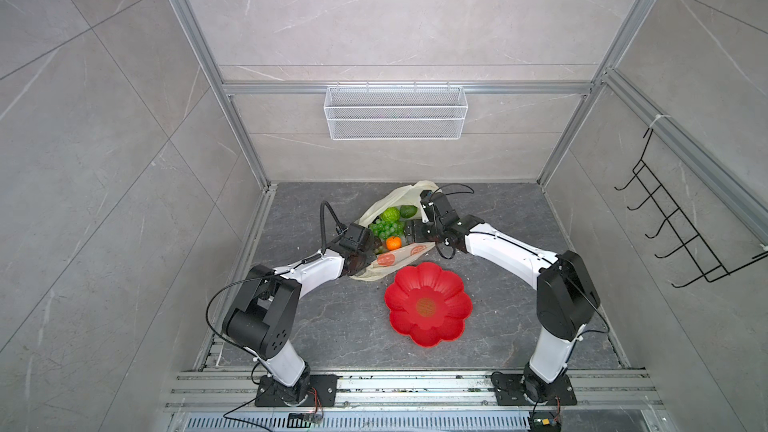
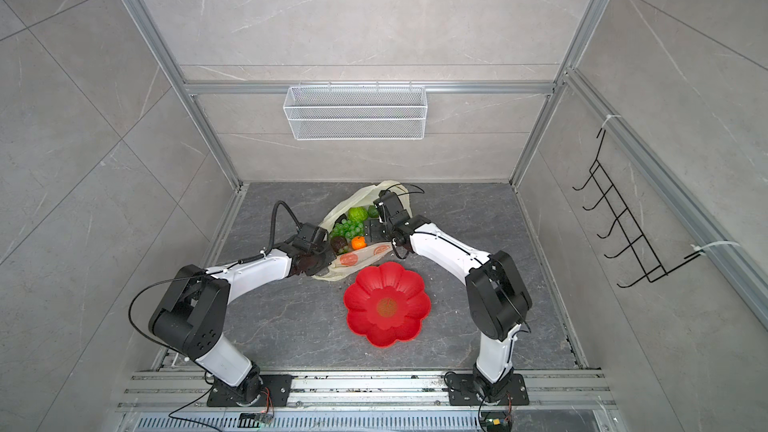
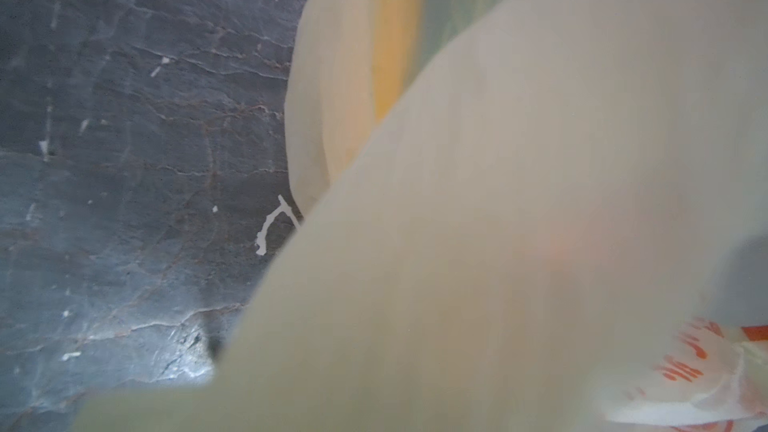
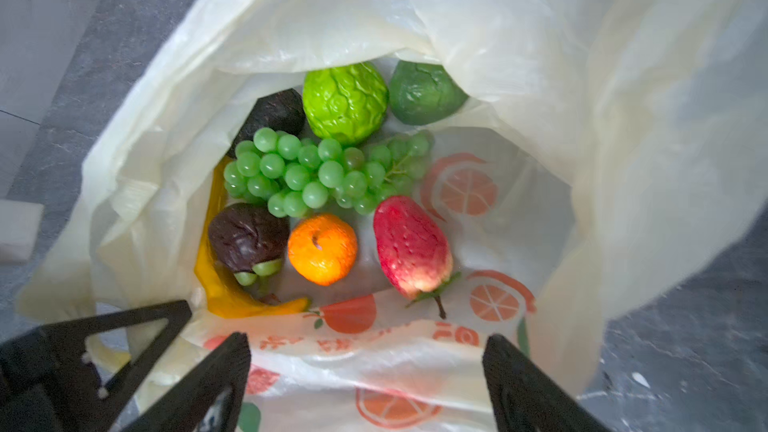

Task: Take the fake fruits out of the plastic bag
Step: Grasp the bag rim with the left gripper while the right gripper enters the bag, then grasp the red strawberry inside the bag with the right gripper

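In both top views the bag (image 1: 386, 200) lies open on the table (image 1: 519, 218) just below the centre of the frame, with the fruits (image 1: 388, 228) all inside it; the bare plate (image 1: 451, 284) sits just below it, presumably to receive them; the left gripper (image 1: 361, 263) is at the bag's lower-left rim and the right gripper (image 1: 410, 238) at its right side, so the mouth is spread between them; in the left wrist view blurred bag film covers most of the lens, and the jaws, unseen there, are closed, probably pinching the rim to anchor it; in the right wrist view the right gripper's jaws stand wide and empty over the printed rim, facing the strawberry (image 4: 411, 243), orange (image 4: 323, 249) and grapes (image 4: 320, 172), likely the next pick.
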Controlling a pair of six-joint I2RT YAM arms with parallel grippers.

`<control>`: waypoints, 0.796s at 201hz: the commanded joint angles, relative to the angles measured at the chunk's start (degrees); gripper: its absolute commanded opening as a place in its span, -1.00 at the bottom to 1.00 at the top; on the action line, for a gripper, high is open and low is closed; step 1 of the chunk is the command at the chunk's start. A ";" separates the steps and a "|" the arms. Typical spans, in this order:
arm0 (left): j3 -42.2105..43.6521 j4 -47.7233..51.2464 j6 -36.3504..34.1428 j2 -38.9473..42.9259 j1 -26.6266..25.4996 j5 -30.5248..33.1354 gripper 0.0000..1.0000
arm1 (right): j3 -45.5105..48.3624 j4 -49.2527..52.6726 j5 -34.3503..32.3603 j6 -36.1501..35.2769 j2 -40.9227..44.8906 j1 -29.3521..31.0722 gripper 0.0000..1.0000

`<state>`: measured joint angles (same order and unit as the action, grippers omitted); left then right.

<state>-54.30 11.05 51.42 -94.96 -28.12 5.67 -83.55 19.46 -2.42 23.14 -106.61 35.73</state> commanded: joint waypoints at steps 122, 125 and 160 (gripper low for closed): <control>-3.29 -9.07 -12.44 -6.59 0.10 -3.10 -0.95 | -18.69 9.72 -2.34 6.00 -18.08 1.86 0.26; -3.09 -9.44 -12.82 -6.42 0.13 -2.92 -0.94 | -19.22 9.91 -2.63 6.04 -18.33 1.82 0.26; -2.21 -10.41 -15.81 -6.28 0.17 -1.11 -0.94 | -23.56 13.83 -7.89 6.09 -20.89 1.53 0.12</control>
<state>-56.36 3.29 39.75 -101.84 -28.08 3.22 -104.05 28.47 -5.02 28.77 -125.54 37.76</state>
